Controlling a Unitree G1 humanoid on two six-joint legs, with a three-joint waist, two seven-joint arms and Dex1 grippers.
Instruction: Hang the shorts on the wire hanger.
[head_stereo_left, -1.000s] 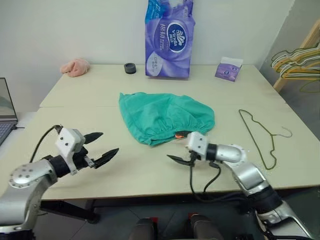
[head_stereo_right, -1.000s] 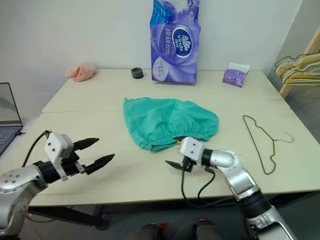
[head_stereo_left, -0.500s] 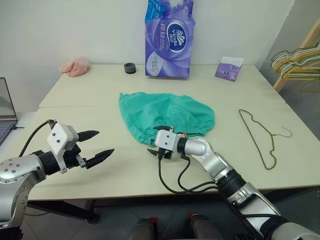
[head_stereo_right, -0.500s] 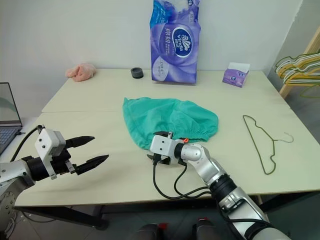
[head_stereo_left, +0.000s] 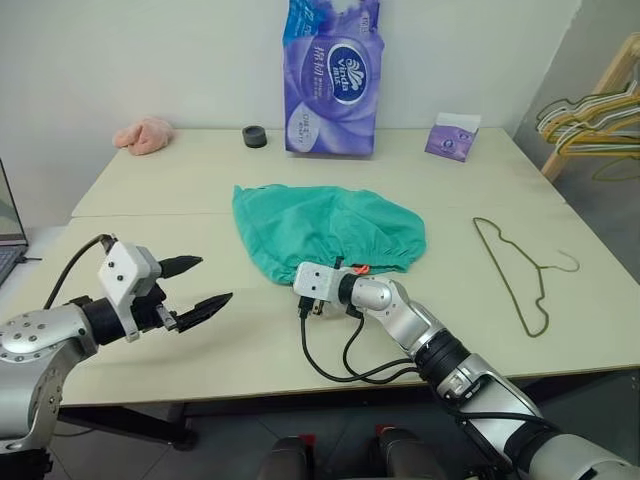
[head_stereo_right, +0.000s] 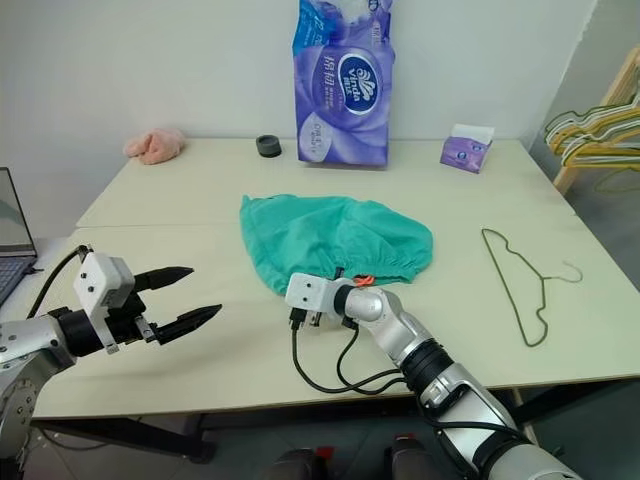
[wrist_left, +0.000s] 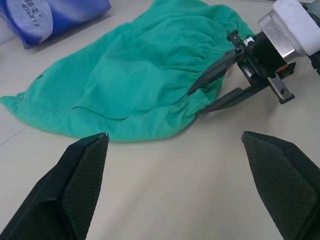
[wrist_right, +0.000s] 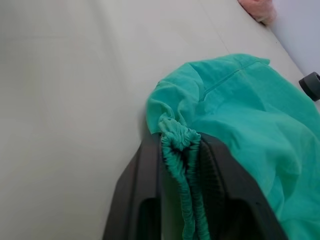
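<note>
Shorts (head_stereo_left: 325, 228): teal-green cloth, lying crumpled and roughly flat near the middle of the table (head_stereo_left: 150, 190). Gathered elastic waistband runs along the near and right edge; a small orange drawstring tab shows at that band. Surface wrinkled, leg hems toward the far left.

My right tool (wrist_right: 181, 150) sits at the near corner of the waistband. In the right wrist view both black fingers are pressed together with a bunched fold of the elastic band pinched between them, so I read it as clamped on the shorts. The cloth rests on the table; none of it looks lifted.

Wire hanger (head_stereo_left: 515, 268): thin olive-green wire, flat on the table well to the right of the shorts, hook pointing right.

My left tool (head_stereo_left: 195, 285) hovers over the near left part of the table, fingers spread wide, holding nothing, well apart from the shorts.

Far edge: purple tissue pack (head_stereo_left: 333, 75), small black roll (head_stereo_left: 255, 137), pink cloth lump (head_stereo_left: 144, 134), small purple box (head_stereo_left: 449, 138).
</note>
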